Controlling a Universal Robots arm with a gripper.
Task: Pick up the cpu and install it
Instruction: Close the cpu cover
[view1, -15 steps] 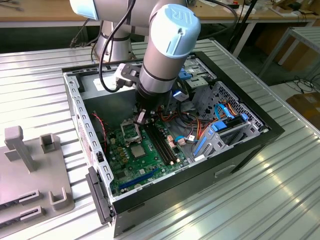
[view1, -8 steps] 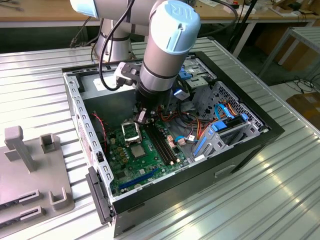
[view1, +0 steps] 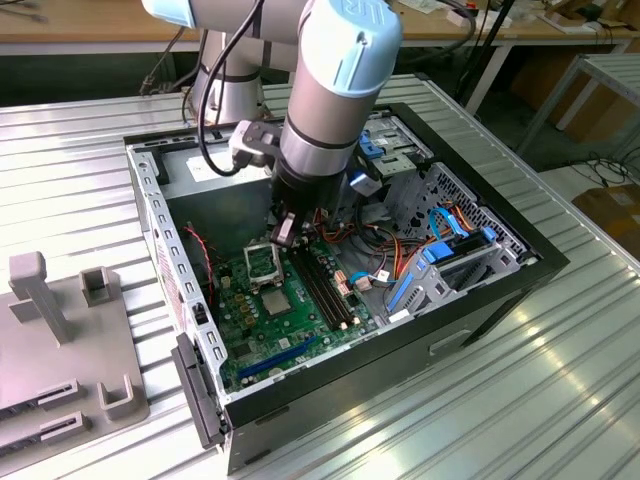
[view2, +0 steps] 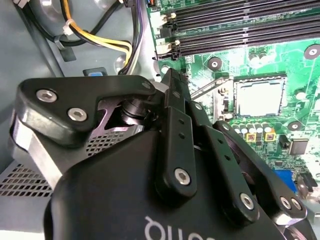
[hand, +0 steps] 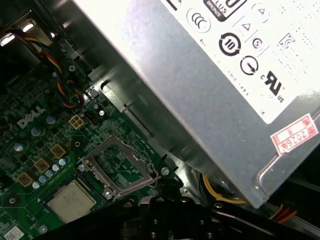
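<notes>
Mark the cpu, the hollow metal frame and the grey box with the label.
cpu (hand: 71, 201): first wrist view, middle of its metal top.
hollow metal frame (hand: 134, 183): first wrist view, one side bar.
grey box (hand: 200, 95): first wrist view, bare metal side.

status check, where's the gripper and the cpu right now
Gripper low inside the case, over the motherboard. Cpu flat on the board beside the hollow metal frame, not held. Nothing on top of the cpu.

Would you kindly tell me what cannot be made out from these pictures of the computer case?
- Gripper fingertips: in the second wrist view the gripper's own black body hides them.
- Whether the silvery-grey square cpu is fully seated: too small in the exterior view.
- Large grey metal box with white label: cut off by the first wrist view's edge.
</notes>
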